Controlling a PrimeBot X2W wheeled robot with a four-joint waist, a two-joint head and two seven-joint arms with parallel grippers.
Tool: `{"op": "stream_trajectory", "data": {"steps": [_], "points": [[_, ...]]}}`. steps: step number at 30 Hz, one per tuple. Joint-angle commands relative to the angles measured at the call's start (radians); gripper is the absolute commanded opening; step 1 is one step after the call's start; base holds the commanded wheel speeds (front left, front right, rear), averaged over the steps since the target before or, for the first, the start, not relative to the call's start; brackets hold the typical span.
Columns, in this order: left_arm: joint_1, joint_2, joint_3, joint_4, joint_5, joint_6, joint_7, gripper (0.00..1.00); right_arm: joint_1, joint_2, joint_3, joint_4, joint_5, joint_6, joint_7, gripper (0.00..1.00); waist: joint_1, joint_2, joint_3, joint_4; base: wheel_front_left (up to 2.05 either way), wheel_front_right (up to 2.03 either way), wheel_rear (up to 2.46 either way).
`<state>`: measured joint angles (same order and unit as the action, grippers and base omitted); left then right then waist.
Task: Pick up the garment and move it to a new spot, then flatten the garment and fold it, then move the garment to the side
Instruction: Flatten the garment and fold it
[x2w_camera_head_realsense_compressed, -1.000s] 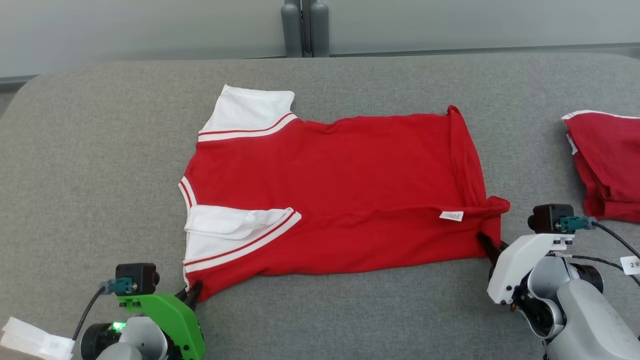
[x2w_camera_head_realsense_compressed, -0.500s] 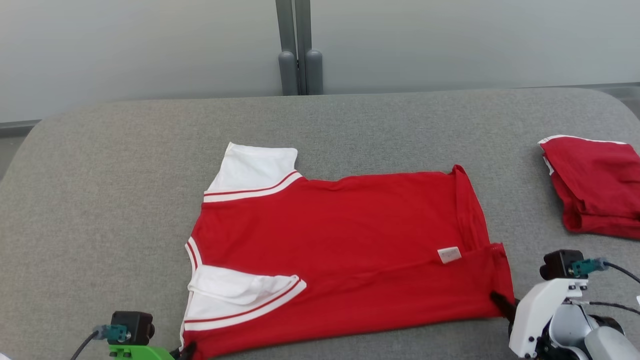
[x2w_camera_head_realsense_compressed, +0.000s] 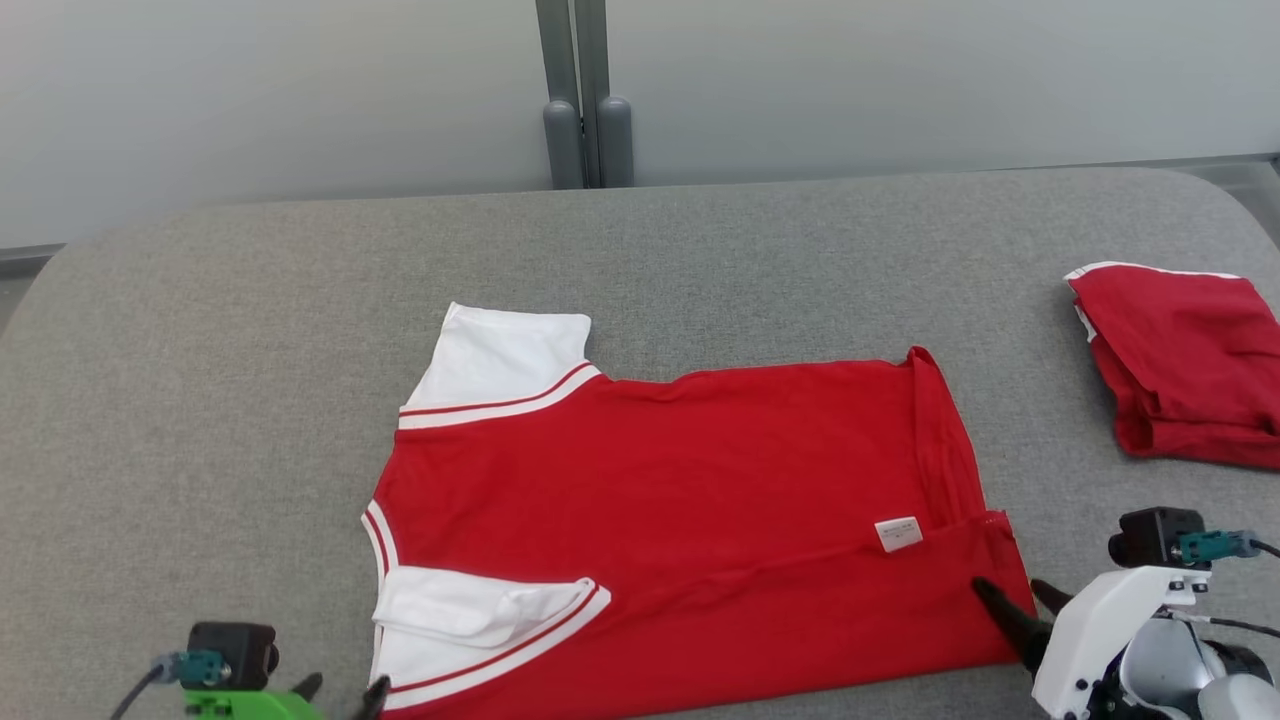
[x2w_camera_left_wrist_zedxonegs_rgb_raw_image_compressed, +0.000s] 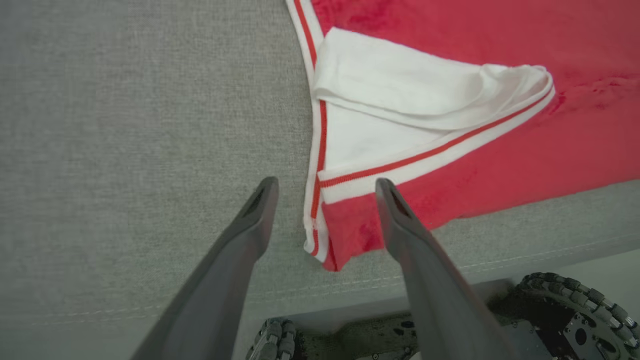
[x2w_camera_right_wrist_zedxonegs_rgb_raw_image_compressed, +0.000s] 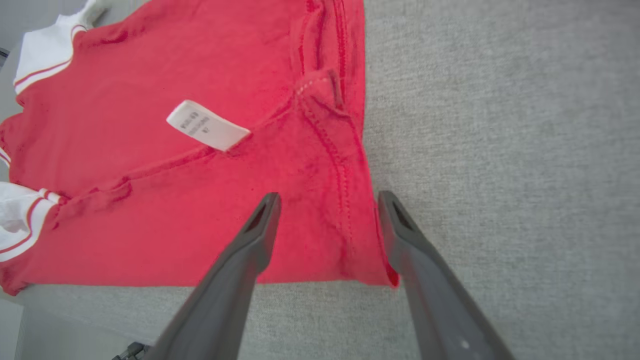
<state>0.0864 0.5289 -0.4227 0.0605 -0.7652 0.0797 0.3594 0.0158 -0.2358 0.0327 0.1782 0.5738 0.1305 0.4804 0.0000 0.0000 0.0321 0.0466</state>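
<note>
The garment (x2w_camera_head_realsense_compressed: 680, 520), a red shirt with white sleeves, lies partly folded on the grey padded table (x2w_camera_head_realsense_compressed: 200, 400), its lower hem to the right. My left gripper (x2w_camera_head_realsense_compressed: 345, 690) stands open at the shirt's near left corner. In the left wrist view the gripper (x2w_camera_left_wrist_zedxonegs_rgb_raw_image_compressed: 326, 184) straddles that corner of the garment (x2w_camera_left_wrist_zedxonegs_rgb_raw_image_compressed: 500, 150), which lies loose on the pad. My right gripper (x2w_camera_head_realsense_compressed: 1012, 592) is open at the near right corner. In the right wrist view the gripper (x2w_camera_right_wrist_zedxonegs_rgb_raw_image_compressed: 328, 197) has its fingers on either side of the hem edge of the garment (x2w_camera_right_wrist_zedxonegs_rgb_raw_image_compressed: 200, 200), gripping nothing.
A second red garment (x2w_camera_head_realsense_compressed: 1180, 360) lies bunched at the table's right side. Two grey posts (x2w_camera_head_realsense_compressed: 585, 130) stand behind the table's far edge. The near table edge runs just below the shirt, with the robot's wheeled base (x2w_camera_left_wrist_zedxonegs_rgb_raw_image_compressed: 575, 310) under it.
Both grippers were shut on the shirt's near corners and now stand open, and the corners lie on the pad. The head view has shifted, so the shirt shows lower.
</note>
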Motion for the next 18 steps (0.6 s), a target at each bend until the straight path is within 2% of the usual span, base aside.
{"op": "stream_trajectory", "data": {"steps": [1, 5, 9, 12, 18], "points": [[-0.038, 0.019, 0.010, -0.014, 0.015, -0.002, -0.007, 1.00, 0.001, 0.000, -0.007, -0.031, 0.001, 0.000, -0.001, 1.00, 0.0000, 0.0000, 0.007, -0.002, 0.00, 0.00, 0.00], [-0.126, 0.033, 0.025, -0.042, 0.029, -0.021, -0.003, 1.00, -0.055, -0.005, -0.029, -0.122, 0.003, 0.000, -0.024, 1.00, 0.0000, 0.0000, 0.042, -0.008, 0.00, 0.00, 0.00], [-0.268, 0.050, 0.019, -0.043, 0.053, -0.047, 0.045, 1.00, -0.156, -0.010, -0.037, -0.150, -0.012, 0.000, -0.042, 1.00, 0.0000, 0.0000, 0.109, -0.020, 0.00, 0.00, 0.00], [-0.390, 0.035, 0.012, -0.012, 0.039, -0.085, 0.088, 1.00, -0.250, -0.011, -0.040, -0.122, -0.022, 0.000, -0.048, 1.00, 0.0000, 0.0000, 0.169, -0.024, 0.00, 0.00, 0.00], [-0.678, -0.014, -0.026, 0.147, 0.011, -0.170, 0.189, 1.00, -0.462, -0.020, -0.013, 0.000, -0.051, 0.000, -0.031, 1.00, 0.0000, 0.0000, 0.295, -0.025, 0.00, 0.00, 0.00]]}}
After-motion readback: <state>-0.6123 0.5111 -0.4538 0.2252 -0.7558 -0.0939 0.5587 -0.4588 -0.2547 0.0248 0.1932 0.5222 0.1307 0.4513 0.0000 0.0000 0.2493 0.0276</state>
